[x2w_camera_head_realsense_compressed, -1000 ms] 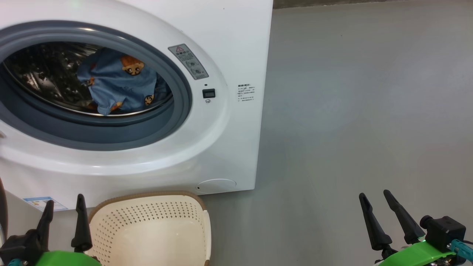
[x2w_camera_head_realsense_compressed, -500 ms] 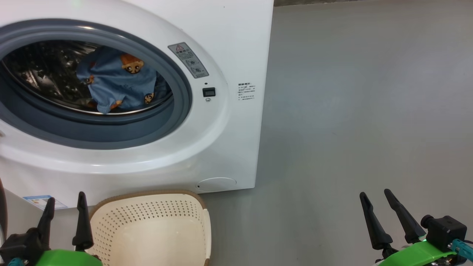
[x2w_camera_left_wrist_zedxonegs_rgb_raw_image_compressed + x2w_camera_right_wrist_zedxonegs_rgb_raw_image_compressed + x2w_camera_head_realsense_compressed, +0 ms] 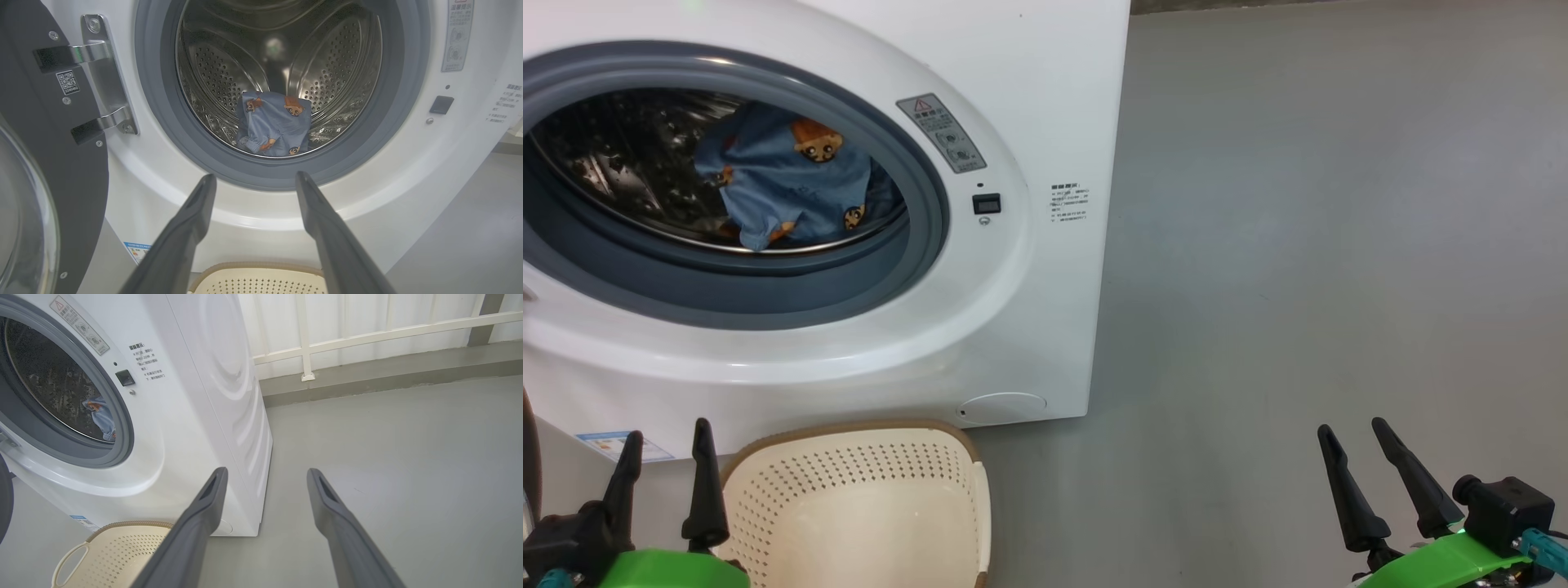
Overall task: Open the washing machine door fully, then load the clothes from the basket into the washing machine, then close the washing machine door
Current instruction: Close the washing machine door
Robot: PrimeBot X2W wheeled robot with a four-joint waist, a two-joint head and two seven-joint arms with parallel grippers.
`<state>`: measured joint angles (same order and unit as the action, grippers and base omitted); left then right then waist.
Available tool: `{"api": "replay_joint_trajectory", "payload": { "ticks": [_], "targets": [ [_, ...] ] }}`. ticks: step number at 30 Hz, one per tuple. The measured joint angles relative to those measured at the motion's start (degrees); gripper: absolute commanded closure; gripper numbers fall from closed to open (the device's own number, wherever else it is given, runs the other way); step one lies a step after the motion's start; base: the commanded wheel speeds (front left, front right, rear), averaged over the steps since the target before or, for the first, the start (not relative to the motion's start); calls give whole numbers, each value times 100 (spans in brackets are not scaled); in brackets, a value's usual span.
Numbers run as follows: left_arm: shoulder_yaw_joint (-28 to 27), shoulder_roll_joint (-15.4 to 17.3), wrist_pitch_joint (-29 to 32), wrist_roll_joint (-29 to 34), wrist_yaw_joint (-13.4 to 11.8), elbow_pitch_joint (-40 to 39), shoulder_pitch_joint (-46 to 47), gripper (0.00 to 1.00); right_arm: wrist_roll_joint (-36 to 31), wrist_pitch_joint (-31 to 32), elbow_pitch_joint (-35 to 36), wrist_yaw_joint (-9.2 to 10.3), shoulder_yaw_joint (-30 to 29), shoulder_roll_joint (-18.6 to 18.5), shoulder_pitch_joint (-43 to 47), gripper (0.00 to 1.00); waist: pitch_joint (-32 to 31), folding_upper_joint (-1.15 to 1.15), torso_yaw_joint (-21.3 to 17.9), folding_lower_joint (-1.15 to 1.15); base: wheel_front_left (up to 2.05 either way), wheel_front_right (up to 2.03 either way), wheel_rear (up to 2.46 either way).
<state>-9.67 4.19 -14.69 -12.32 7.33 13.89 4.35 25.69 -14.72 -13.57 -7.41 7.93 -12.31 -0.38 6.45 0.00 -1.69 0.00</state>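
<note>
The white washing machine (image 3: 1045, 106) stands open, and its black door (image 3: 53, 171) is swung out to the left. Light-blue clothes (image 3: 784, 188) with orange-brown figures lie inside the steel drum (image 3: 278, 126) (image 3: 102, 416). The cream basket (image 3: 858, 514) sits on the floor below the opening, and what I see of its inside holds nothing. My left gripper (image 3: 662, 441) hangs open just left of the basket, fingers pointing at the drum (image 3: 253, 179). Far to the right, over bare floor, my right gripper (image 3: 1356, 429) stands open with nothing in it (image 3: 265, 473).
Grey floor (image 3: 1298, 245) stretches to the right of the machine. A white railing and a low kerb (image 3: 367, 371) run behind the machine. The door's metal hinge (image 3: 102, 77) sits at the left of the opening.
The head view has shifted a few pixels; the clothes, the basket and both grippers stand where they were.
</note>
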Motion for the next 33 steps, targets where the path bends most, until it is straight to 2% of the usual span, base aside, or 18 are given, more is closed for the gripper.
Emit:
{"api": "replay_joint_trajectory", "payload": {
  "ticks": [33],
  "targets": [
    [8,-14,0,-1,0,-92,-5,0,0,0,-2,0,12,-4,0,0,12,0,10,0,0,0,0]
  ]
}}
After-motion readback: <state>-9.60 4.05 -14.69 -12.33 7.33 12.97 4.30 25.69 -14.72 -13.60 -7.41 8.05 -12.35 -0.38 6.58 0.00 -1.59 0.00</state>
